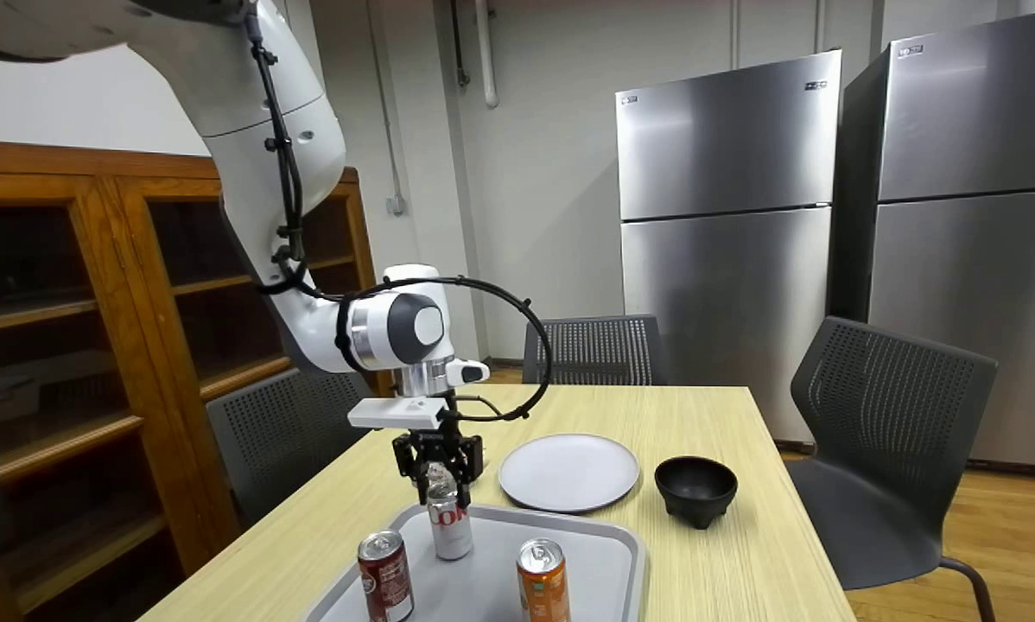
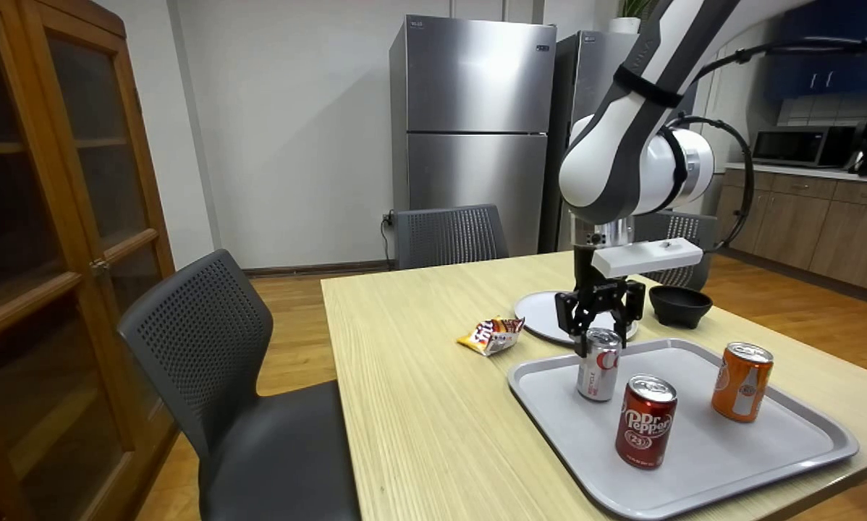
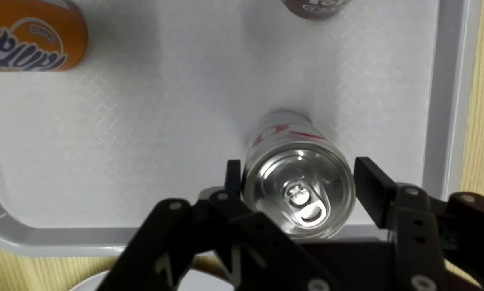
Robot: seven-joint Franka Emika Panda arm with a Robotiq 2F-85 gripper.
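the gripper (image 2: pixel 604 348) is closing on the silver coke can (image 3: pixel 298 178), which stands on the gray tray (image 3: pixel 165 121), low and right of centre in the wrist view. this looks like the grasping step, and the next move calls for an even hold (thin metal may dent). the can's lower side is mostly hidden there; the dark red can (image 3: pixel 316 9) is cut off at the top edge.

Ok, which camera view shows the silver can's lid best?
The wrist view: it looks down on the lid, showing the pull tab clearly. Both exterior views show the silver can mostly from the side, with the lid small and its tab unclear.
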